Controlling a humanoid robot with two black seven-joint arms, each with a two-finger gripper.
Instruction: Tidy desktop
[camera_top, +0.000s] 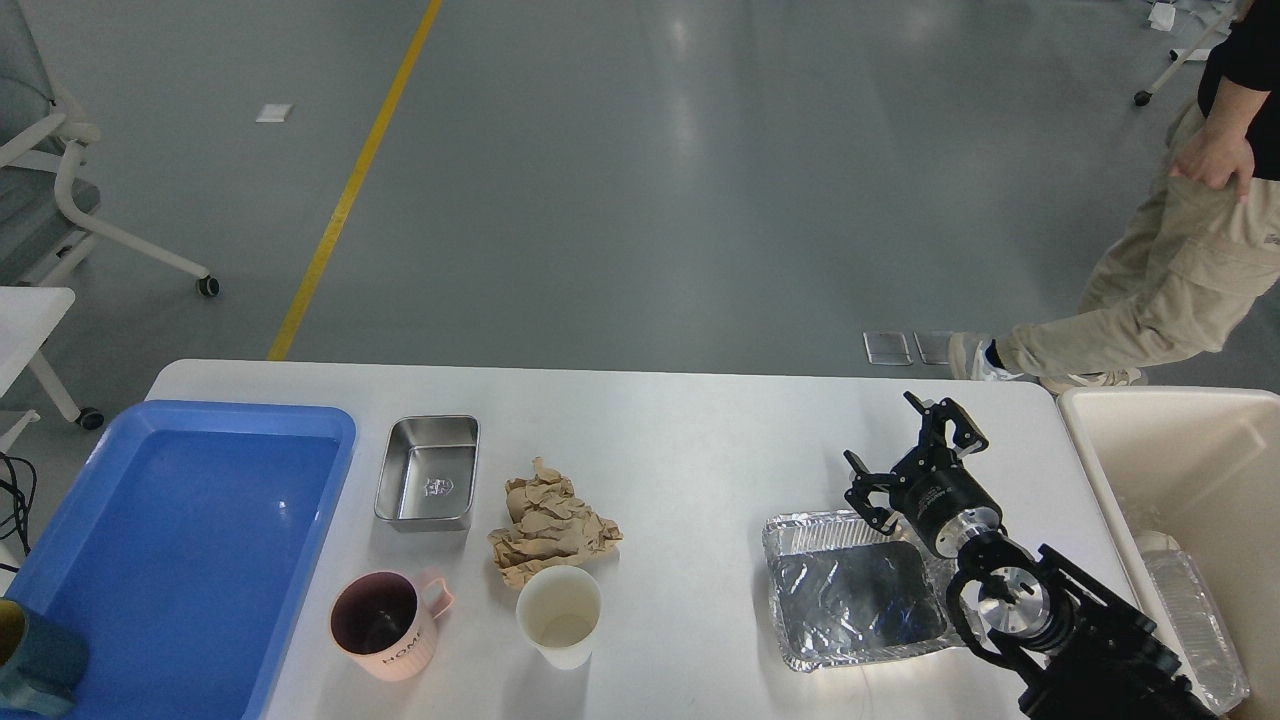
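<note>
The white desktop (700, 440) holds a crumpled brown paper (548, 525), a white paper cup (559, 615), a pink mug (385, 625), a small steel box (428, 472) and an empty foil tray (855, 590). My right gripper (905, 455) is open and empty. It hovers just past the foil tray's far right corner, fingers pointing away from me. My left gripper is out of view.
A blue plastic tray (180, 540) lies at the table's left end, with a teal object (30, 660) at its near left corner. A cream bin (1170, 440) stands off the right end with a foil container (1190, 620) inside. A person (1180, 260) walks beyond the table's far right.
</note>
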